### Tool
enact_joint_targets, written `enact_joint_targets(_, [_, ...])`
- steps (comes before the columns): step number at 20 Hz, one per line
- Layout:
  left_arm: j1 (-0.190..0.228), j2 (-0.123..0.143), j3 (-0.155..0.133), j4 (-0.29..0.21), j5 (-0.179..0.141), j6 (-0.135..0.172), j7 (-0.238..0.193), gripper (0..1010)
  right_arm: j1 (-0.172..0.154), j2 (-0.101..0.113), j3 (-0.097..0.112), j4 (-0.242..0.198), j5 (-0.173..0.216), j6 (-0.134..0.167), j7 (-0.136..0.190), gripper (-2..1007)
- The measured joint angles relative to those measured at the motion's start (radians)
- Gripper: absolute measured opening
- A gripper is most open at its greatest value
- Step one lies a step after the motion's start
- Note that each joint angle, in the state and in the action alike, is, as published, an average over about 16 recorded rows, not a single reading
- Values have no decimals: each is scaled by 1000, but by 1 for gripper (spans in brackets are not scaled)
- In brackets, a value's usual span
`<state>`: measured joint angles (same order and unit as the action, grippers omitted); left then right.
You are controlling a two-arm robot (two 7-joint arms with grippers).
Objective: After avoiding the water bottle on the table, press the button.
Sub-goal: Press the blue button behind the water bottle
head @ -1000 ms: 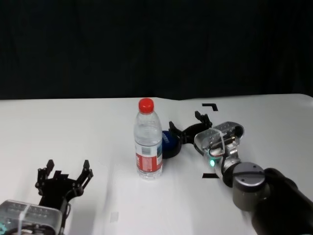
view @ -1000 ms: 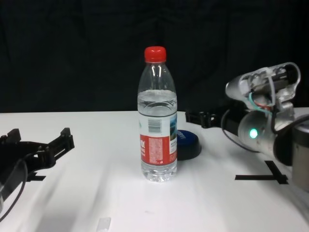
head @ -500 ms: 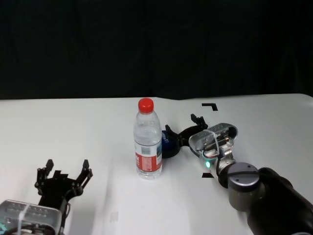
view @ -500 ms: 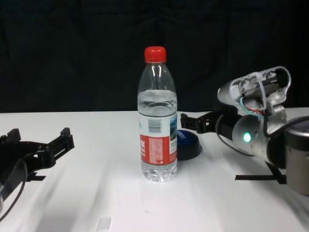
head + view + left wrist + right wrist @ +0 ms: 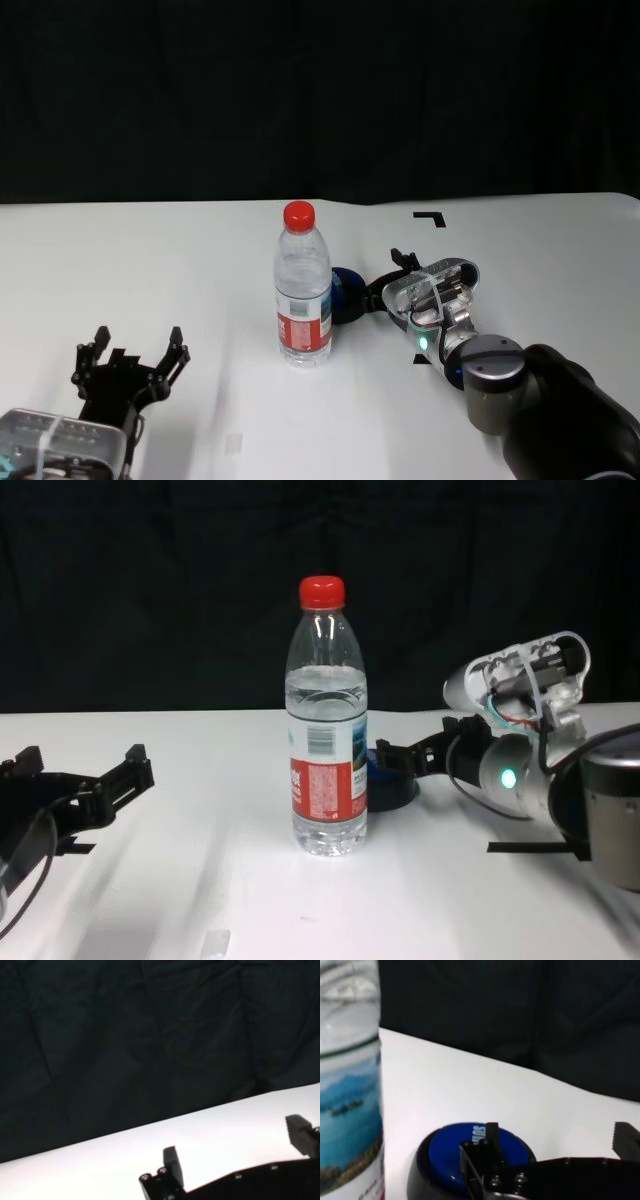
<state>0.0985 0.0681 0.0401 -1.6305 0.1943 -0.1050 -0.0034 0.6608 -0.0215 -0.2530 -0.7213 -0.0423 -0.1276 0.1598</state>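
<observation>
Jaws on the right gripper [image 5: 392, 275] are spread apart, grasping nothing — right wrist view shows one finger [image 5: 492, 1136] over the near rim of the button [image 5: 451, 1154] and the other well off to the side over bare worktop [image 5: 470, 1085]. Jaws on the left gripper [image 5: 130, 362] are also released; that arm sits parked at the near left corner, well apart from everything.

Layout: water bottle [image 5: 303, 285] stands upright mid-worktop, red cap up. Button sits just behind and to the right of it, partly hidden by the bottle in the head view — only a blue sliver [image 5: 347, 292] shows. Chest view has the same picture: button [image 5: 385, 783] low between bottle [image 5: 327, 730] and right gripper [image 5: 410, 760].

Key relation: button lies straight ahead of the right jaws and slightly below, on the side toward the bottle. Right arm comes in from the right, so the bottle is beyond the button, not in the path. Right arm is clearly the nearer one; left would have to cross past the bottle.

My read: bottle avoidance is basically done, press not yet made. Cannot tell if a fingertip touches the dome. Next move needs a short advance plus a push down on the dome — risk is overshooting forward and nudging the bottle, which is tall and easy to tip.
</observation>
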Motion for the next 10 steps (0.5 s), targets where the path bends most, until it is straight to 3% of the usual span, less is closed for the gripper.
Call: enact_joint_targets(10, [0,0,0,0,0,0,0,1010,0,-1,1,10,-6,26,-4,1003])
